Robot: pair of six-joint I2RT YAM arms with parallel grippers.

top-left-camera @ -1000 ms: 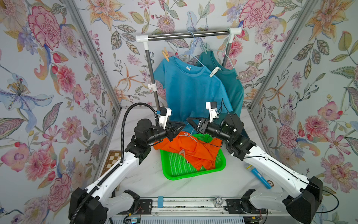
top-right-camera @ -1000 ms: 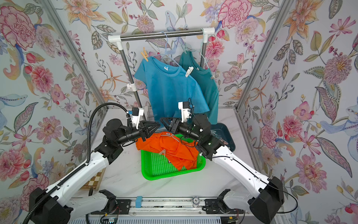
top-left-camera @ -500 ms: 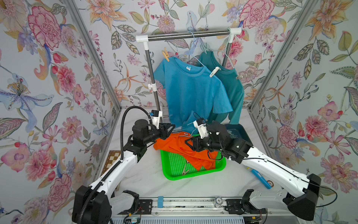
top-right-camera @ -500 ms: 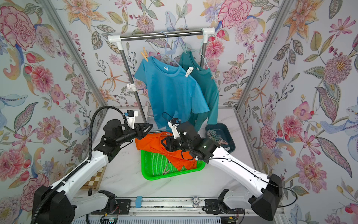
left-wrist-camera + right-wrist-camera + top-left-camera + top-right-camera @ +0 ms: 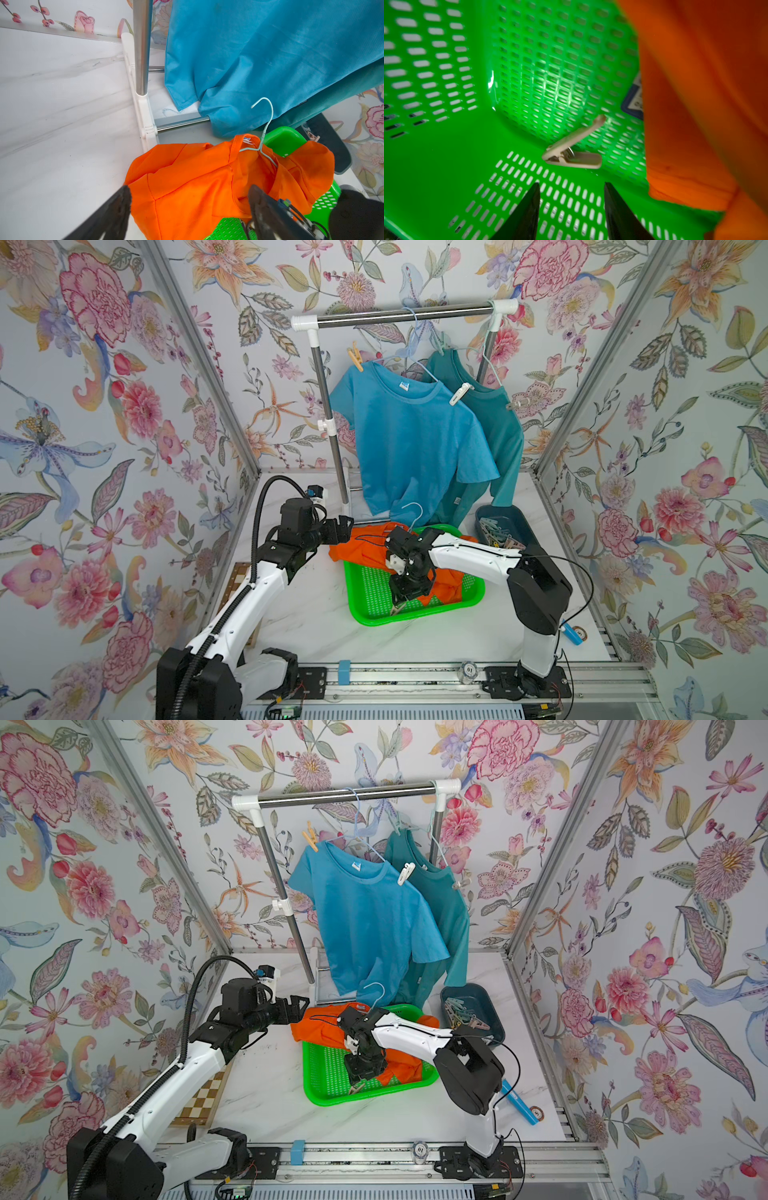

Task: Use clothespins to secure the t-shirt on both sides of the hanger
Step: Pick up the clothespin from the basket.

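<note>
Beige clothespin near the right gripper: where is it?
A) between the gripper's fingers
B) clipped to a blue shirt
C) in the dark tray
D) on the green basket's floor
D: the clothespin lies loose on the green basket floor, ahead of the open right gripper.

Bright, even light; soft shadows; right wrist view blurred; glare on basket (image 5: 550, 83).

Orange t-shirt (image 5: 207, 182) on hanger (image 5: 268, 119), beige clothespin (image 5: 566, 144) in basket (image 5: 446, 145)

Top views overhead, wrist views close, basket (image 5: 370, 589) shared
</note>
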